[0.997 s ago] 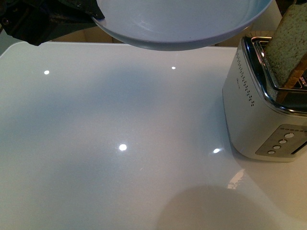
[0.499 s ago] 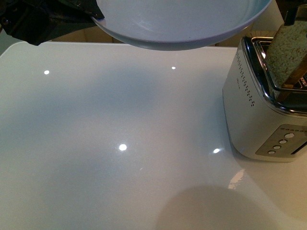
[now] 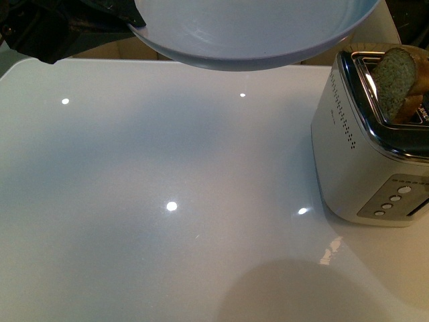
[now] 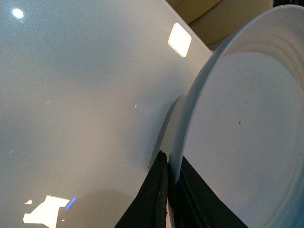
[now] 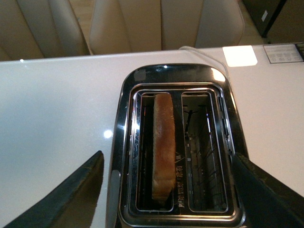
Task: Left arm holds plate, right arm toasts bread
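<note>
While one plate (image 3: 255, 30) is held, one bread (image 5: 163, 142) sits in one toaster (image 3: 348, 157).

Pale blue-grey plate (image 3: 255, 30), tan-crusted bread (image 5: 163, 142), silver toaster (image 3: 362, 168).

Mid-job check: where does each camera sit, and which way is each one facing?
Front: on the body between the arms, looking down over the table; left tool shows top left, gripping the plate.
Left wrist: on the left arm, looking along its fingers clamped on the plate's rim, table beyond.
Right wrist: above the toaster, looking down into its slots at the bread; right tool open, both fingers showing.
Shared: front and right wrist both show toaster and bread.
</note>
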